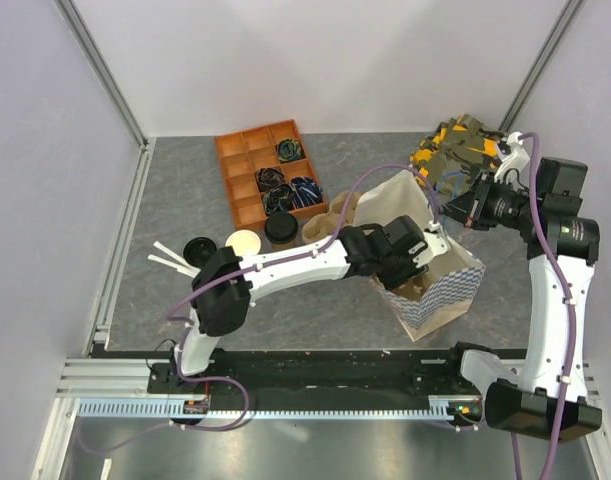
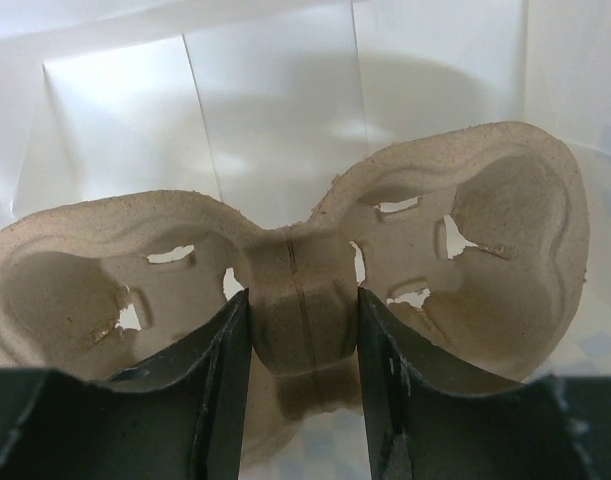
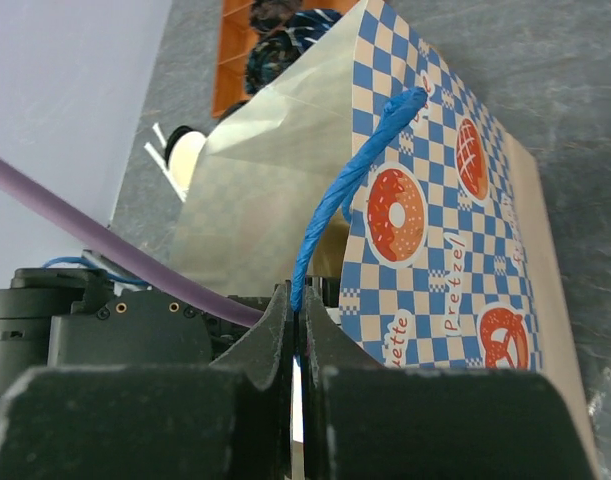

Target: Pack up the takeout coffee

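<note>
Dark fingers (image 2: 223, 385) of my left end effector (image 2: 305, 300) fill the bottom of the left wrist view. They are clenched on the narrow middle bridge of a pulp cup carrier (image 2: 295, 262), one finger pressed to each side of it. The carrier's two cup wells spread out to the left and right of that bridge, and both wells are vacant. Pale, creased paper walls stand behind the carrier, since this end effector is reaching into the open mouth of the paper bag (image 1: 443, 292).

My right end effector (image 3: 297, 312) is pinched tight on the blue rope handle (image 3: 357, 178) of that bag. The rope rises from between the closed fingertips and curves up to the bag's top edge. That side of the bag has a blue and white check printed with doughnuts and pretzels.

From above, the bag sits on the grey desk (image 1: 315, 312) towards the right, between my two arms. The takeout coffee (image 1: 281, 229) stands upright on the desk outside the bag, to its left and just beside the near corner of the orange compartment tray (image 1: 247, 160). It is well apart from both end effectors. Further left are a lidless tan cup (image 1: 243, 242), a loose black lid (image 1: 199, 249) and some white sticks (image 1: 169, 260). A camouflage bundle (image 1: 453, 150) lies in the far right corner, behind my right arm.
</note>
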